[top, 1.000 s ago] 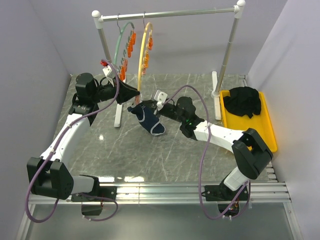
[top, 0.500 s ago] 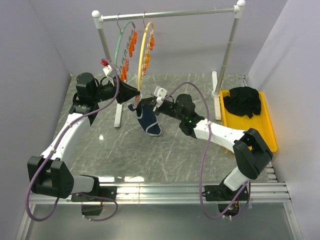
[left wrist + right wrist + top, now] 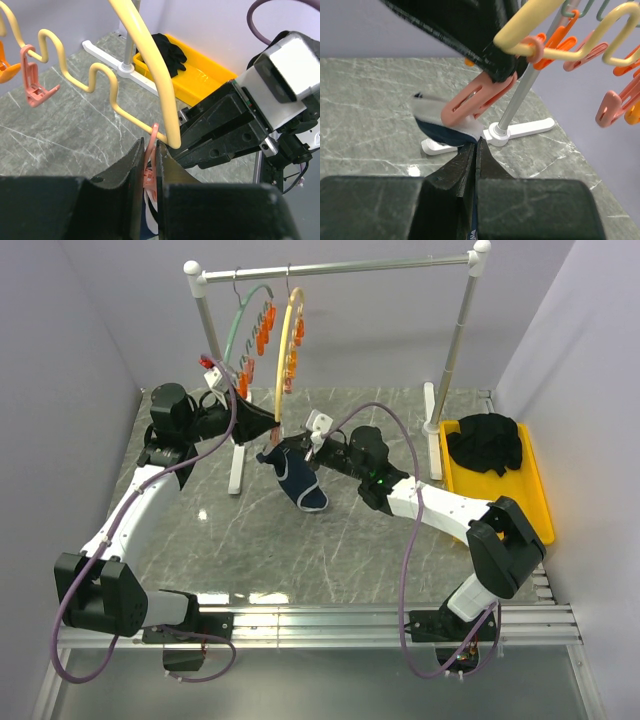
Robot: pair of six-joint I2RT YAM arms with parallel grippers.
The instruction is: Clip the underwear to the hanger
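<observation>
though the top view hides it, left claw (image 3: pixel 149 150) pinching clip (image 3: pixel 149 175), right claw (image 3: pixel 476 145) clamped on underwear (image 3: pixel 442 133)

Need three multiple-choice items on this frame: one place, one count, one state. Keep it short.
1. Where does the black clothing pile lie?
A) in the yellow plastic tray
B) on the floor
C) in a blue bucket

2. How many arc-shaped hangers hang on the white metal rail?
A) one
B) two
C) four

3. The right hand is:
A) wide open and empty
B) shut on the small navy-blue briefs
C) shut on a black garment

Key: 1A, the pile sits inside the tray. 2B, the green hanger and the yellow hanger. 3B, its fingers pinch navy fabric.
</observation>
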